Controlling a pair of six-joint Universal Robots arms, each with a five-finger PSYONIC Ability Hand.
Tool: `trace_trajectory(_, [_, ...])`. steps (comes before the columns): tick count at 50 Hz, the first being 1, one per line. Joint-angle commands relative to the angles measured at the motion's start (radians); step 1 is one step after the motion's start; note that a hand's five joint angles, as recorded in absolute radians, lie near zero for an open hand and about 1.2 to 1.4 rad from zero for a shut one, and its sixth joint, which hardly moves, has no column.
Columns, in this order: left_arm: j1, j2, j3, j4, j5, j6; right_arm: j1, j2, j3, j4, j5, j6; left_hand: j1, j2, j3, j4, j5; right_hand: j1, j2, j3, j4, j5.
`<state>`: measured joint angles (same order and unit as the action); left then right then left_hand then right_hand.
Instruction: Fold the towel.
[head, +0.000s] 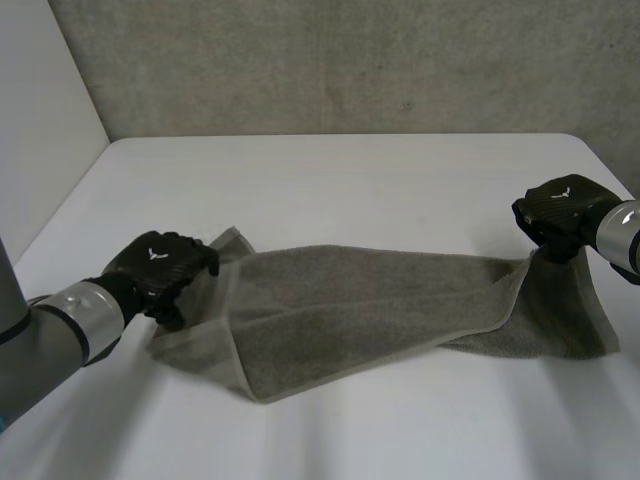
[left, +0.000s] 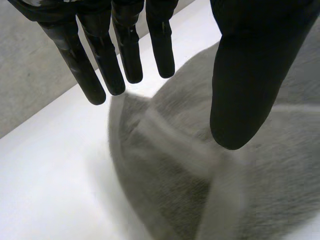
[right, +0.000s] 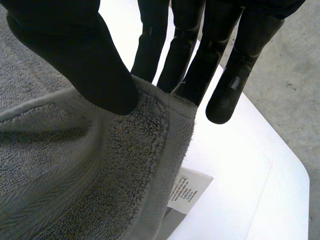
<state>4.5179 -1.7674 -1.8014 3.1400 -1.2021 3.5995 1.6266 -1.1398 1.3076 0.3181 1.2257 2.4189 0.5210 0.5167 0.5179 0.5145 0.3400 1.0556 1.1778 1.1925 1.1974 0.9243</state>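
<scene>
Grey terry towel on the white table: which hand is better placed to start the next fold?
Probably the right hand: it pinches the grey terry towel at one end's edge, raised off the white table. The left hand hovers open over the other end.

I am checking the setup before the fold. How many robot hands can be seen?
2. The left robot hand is at the left end of the towel, fingers straight. The right robot hand pinches an edge at its right end.
</scene>
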Motion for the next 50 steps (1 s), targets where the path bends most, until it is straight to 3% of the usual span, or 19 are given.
trace_trajectory(1, [-0.056, 0.074, -0.055, -0.051, 0.099, 0.005, 0.001, 0.0, 0.002, -0.002, 0.0, 0.0, 0.068, 0.073, 0.071, 0.075, 0.075, 0.341, 0.218, 0.204, 0.199, 0.297])
trace_trajectory(7, [-0.109, 0.054, -0.093, -0.051, 0.125, 0.025, 0.003, 0.002, 0.012, -0.011, 0.0, 0.0, 0.077, 0.081, 0.08, 0.084, 0.084, 0.341, 0.218, 0.204, 0.199, 0.297])
trace_trajectory(17, [-0.155, -0.036, -0.096, -0.052, 0.111, 0.252, 0.003, 0.0, 0.027, -0.014, 0.0, -0.001, 0.077, 0.081, 0.08, 0.084, 0.084, 0.341, 0.218, 0.204, 0.199, 0.297])
trace_trajectory(24, [-0.155, -0.046, -0.095, -0.041, 0.11, 0.28, 0.003, 0.002, 0.029, -0.024, 0.0, -0.003, 0.112, 0.117, 0.115, 0.119, 0.119, 0.341, 0.218, 0.204, 0.199, 0.297])
trace_trajectory(32, [-0.155, -0.066, -0.095, -0.026, 0.033, 0.288, 0.004, 0.014, 0.032, -0.027, 0.0, -0.003, 0.165, 0.169, 0.168, 0.172, 0.172, 0.341, 0.218, 0.204, 0.199, 0.297])
trace_trajectory(42, [-0.155, -0.083, -0.096, -0.003, 0.0, 0.337, 0.006, 0.015, 0.033, -0.028, 0.0, -0.003, 0.236, 0.24, 0.239, 0.242, 0.242, 0.341, 0.218, 0.204, 0.199, 0.297])
trace_trajectory(47, [-0.157, -0.089, -0.096, 0.006, -0.01, 0.338, 0.006, 0.017, 0.035, -0.03, 0.0, -0.003, 0.412, 0.416, 0.415, 0.418, 0.418, 0.341, 0.218, 0.204, 0.199, 0.297])
trace_trajectory(48, [-0.155, -0.095, -0.096, 0.014, -0.016, 0.338, 0.006, 0.02, 0.035, -0.031, 0.0, -0.003, 0.572, 0.576, 0.575, 0.578, 0.578, 0.341, 0.218, 0.204, 0.199, 0.297])
trace_trajectory(49, [-0.155, -0.095, -0.096, 0.014, -0.016, 0.338, 0.006, 0.02, 0.035, -0.031, 0.0, -0.003, 0.573, 0.578, 0.576, 0.58, 0.58, 0.341, 0.218, 0.204, 0.199, 0.297])
trace_trajectory(50, [-0.157, -0.098, -0.093, 0.024, -0.028, 0.338, 0.006, 0.023, 0.035, -0.033, 0.001, -0.003, 0.78, 0.784, 0.783, 0.786, 0.786, 0.341, 0.218, 0.204, 0.199, 0.297])
